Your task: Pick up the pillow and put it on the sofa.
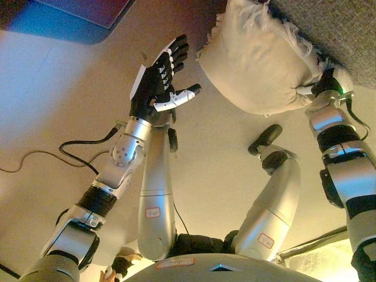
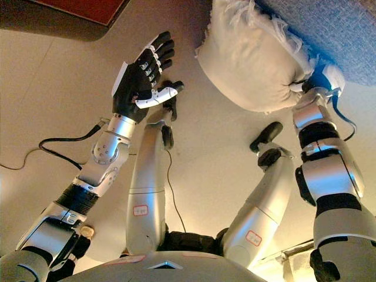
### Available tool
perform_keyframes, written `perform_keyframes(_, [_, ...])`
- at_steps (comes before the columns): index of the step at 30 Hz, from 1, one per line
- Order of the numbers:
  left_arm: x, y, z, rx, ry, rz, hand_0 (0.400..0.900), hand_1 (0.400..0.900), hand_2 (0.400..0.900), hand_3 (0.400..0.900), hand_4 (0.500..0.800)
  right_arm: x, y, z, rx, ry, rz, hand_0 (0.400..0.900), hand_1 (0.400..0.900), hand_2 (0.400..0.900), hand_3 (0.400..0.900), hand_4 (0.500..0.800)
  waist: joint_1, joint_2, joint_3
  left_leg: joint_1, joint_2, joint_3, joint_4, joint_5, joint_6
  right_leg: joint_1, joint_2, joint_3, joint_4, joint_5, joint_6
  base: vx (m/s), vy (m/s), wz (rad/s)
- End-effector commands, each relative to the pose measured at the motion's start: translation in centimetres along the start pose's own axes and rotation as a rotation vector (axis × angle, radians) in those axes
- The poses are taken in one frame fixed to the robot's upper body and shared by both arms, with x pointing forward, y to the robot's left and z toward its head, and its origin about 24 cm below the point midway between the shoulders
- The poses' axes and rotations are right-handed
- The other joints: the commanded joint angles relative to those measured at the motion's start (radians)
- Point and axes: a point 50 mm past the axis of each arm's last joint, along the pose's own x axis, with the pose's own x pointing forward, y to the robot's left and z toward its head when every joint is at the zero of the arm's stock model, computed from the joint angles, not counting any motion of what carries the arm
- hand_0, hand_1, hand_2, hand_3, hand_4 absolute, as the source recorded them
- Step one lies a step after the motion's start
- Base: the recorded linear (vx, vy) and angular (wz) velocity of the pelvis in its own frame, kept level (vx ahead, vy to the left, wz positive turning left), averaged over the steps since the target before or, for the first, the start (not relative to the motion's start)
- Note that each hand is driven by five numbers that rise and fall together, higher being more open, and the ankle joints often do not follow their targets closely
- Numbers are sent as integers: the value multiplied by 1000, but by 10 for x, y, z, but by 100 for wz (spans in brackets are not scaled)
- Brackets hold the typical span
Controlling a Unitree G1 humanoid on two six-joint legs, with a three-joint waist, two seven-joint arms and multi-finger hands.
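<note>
1. The pillow (image 1: 258,61), cream with a fringed edge, was still on the floor (image 1: 64,88) against the front edge of the grey sofa (image 1: 341,35).
2. The right hand (image 1: 326,82) gripped the pillow's right side, fingers pinched into the cloth.
3. The left hand (image 1: 160,82) hovered just left of the pillow, fingers straight, thumb out, holding nothing, not touching it.
4. No containers were in view.

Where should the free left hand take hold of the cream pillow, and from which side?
On the pillow's bulging left flank, coming in from the robot's left. The right hand already pinches its right corner beside the grey sofa, so that side is taken; the left hand is open, palm towards the bare, rounded flank.
</note>
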Motion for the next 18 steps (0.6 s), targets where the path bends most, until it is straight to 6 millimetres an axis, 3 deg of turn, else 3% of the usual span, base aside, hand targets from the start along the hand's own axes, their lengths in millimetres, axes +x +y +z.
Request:
perform_keyframes(1, [5, -12, 45, -76, -241, -59, 900, 900, 900, 900, 800, -1, -25, 29, 57, -143, -11, 400, 400, 400, 400, 500, 35, 74, -1, 22, 77, -61, 42, -112, -15, -55, -28, 93, -45, 126, 59, 31, -38, 1])
perform_keyframes(6, [4, -12, 44, -92, -227, -53, 900, 900, 900, 900, 800, -4, -21, 31, 111, -172, -45, 400, 400, 400, 400, 500, 36, 61, -1, 58, 79, -60, 12, -107, -17, -21, -23, 71, -71, 129, 58, 8, -23, -2])
perform_keyframes(11, [3, -15, 34, -87, -188, 2, 900, 900, 900, 900, 800, -15, -18, 44, 177, -307, -203, 400, 400, 400, 400, 500, 29, 37, -1, 176, 86, -36, -77, -87, -21, 107, -12, 3, -185, 155, 60, 12, -23, -10])
perform_keyframes(15, [-1, -15, 15, -20, -91, 99, 900, 900, 900, 900, 800, -37, -6, 53, 188, -465, -296, 400, 400, 400, 400, 500, 9, 11, -1, 342, 88, -9, -182, -57, -21, 283, 12, -51, -318, 189, 69, 14, 19, -19])
perform_keyframes(16, [-4, -12, 11, -7, -76, 122, 900, 900, 900, 900, 800, -45, -1, 51, 191, -509, -315, 400, 400, 400, 400, 500, 1, 3, -1, 373, 83, 3, -218, -23, -14, 322, 13, -69, -368, 224, 56, -18, 44, -14])
perform_keyframes(18, [-10, -7, 3, -11, -36, 156, 900, 900, 900, 900, 800, -60, 13, 43, 180, -570, -331, 400, 400, 400, 400, 500, -9, -9, -1, 461, 83, 17, -262, -17, -16, 415, 19, -84, -424, 238, 59, 53, 23, -11])
